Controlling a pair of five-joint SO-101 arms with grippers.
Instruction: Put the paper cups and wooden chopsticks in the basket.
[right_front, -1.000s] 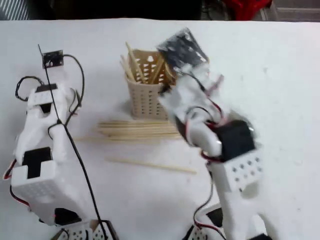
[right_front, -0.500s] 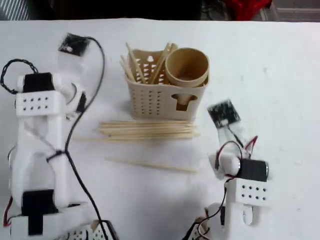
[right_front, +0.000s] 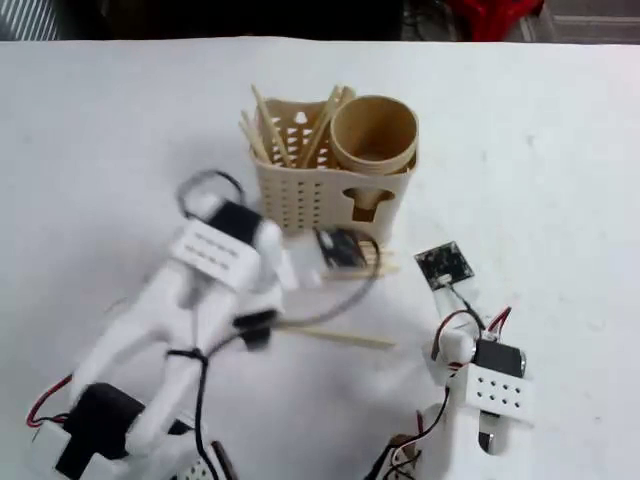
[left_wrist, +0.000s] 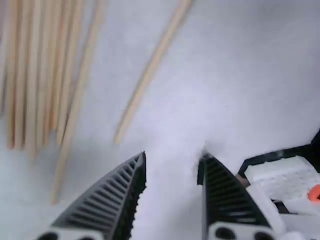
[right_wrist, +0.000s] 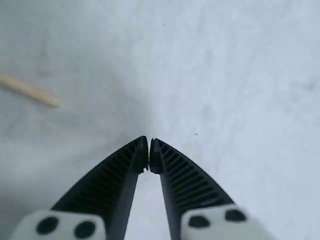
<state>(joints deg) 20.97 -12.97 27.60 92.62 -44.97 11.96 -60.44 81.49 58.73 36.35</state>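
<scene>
Brown round paper cup (right_front: 373, 133): stood upright, mouth up, in the basket's right end.
Basket: cream perforated plastic basket (right_front: 300, 195) sat toward the far side of the white table (right_front: 560, 150).
Sticks in basket: pale wooden chopsticks (right_front: 290, 125) leaned in the compartment beside the cup, tips above the rim.
Sticks on table: bundle of wooden chopsticks (left_wrist: 35, 75) lay side by side just in front of the basket. A single wooden chopstick (right_front: 340, 336) lay apart, nearer the arms.
Left arm: white left arm (right_front: 200, 290) lay across the table up to the basket front, covering most of the bundle.
Left gripper: black ribbed left gripper (left_wrist: 172, 162) had jaws apart with nothing between, over bare table beside the bundle.
Right arm: white right arm (right_front: 485, 375) was folded at the near edge, well apart from the basket.
Right gripper: black ribbed right gripper (right_wrist: 149, 147) had tips touching and held nothing. One chopstick end (right_wrist: 30, 90) lay near it.
</scene>
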